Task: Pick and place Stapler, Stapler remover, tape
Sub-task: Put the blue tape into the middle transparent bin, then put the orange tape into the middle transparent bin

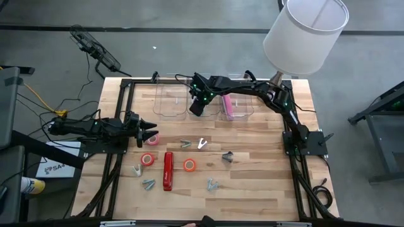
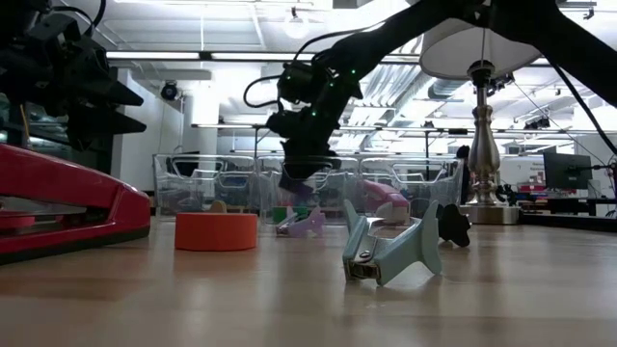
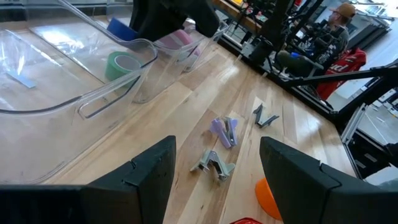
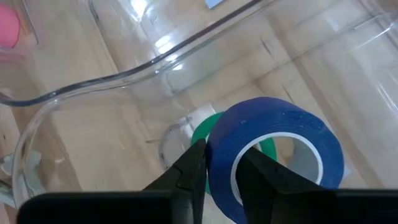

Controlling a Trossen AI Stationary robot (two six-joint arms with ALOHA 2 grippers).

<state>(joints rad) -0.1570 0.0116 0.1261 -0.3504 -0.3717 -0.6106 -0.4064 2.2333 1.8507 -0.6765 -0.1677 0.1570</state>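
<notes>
My right gripper [image 1: 197,108] reaches down into the middle clear bin [image 1: 208,116] at the table's far side, shut on a blue tape roll [image 4: 280,127]. A green tape roll [image 4: 202,130] lies on the bin's floor right under it. A pink stapler [image 1: 228,107] lies in the bin to the right. On the table lie a red stapler [image 1: 168,170], pink [image 1: 153,139], red [image 1: 148,159] and orange [image 1: 189,164] tape rolls, and several staple removers such as a grey one [image 1: 228,156]. My left gripper [image 1: 151,129] waits open at the table's left, holding nothing. My right gripper has the blue roll's wall [image 4: 219,163] between its fingers, one finger inside the ring [image 4: 264,180] and one outside [image 4: 186,171]. The fingers slant down from the table's right. The roll hangs tilted over the green roll; whether it touches it I cannot tell.
A clear bin [image 1: 170,101] stands left of the middle one. A lamp with a white shade [image 1: 306,31] stands at the table's far right corner. Staple removers [image 3: 225,130] lie scattered on the near side of the bins.
</notes>
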